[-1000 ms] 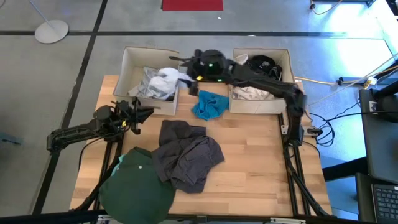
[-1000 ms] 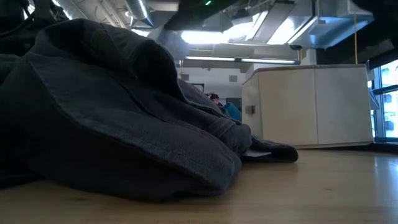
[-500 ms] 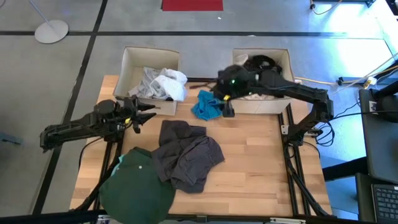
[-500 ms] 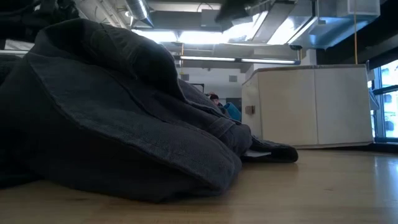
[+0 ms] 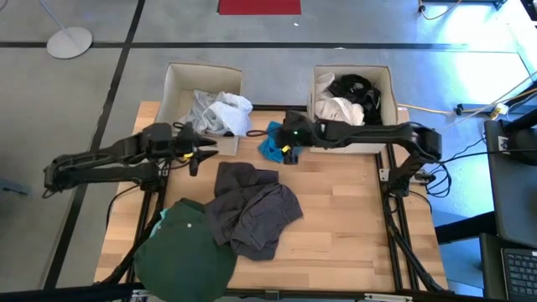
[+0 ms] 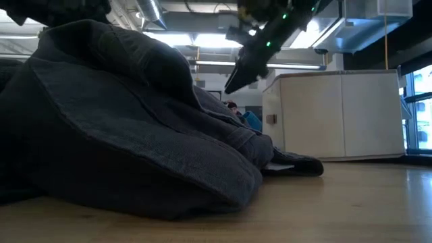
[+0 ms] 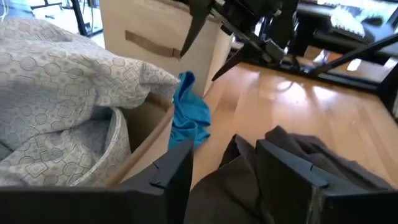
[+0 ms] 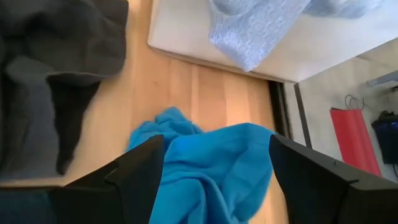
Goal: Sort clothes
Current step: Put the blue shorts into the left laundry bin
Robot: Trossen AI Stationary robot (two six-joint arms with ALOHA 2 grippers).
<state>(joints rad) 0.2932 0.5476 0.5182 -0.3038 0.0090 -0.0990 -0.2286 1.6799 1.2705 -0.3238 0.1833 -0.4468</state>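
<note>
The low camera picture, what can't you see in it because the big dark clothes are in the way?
- Low view: the dark grey garment fills the picture's left and hides the left box and the green garment.
- Low view: the turquoise garment shows only as a small far scrap.
- Low view: the right gripper shows dark against the lights; the left gripper is cut off.

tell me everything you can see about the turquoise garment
The turquoise garment is a small, soft piece of bright blue-green fabric, crumpled into loose folds. It lies on the wooden table in the gap between the two beige boxes, against the right box. The right gripper hangs open right over it, one finger on each side, not yet closed on it. The dark grey clothes lie nearby, apart from it.
</note>
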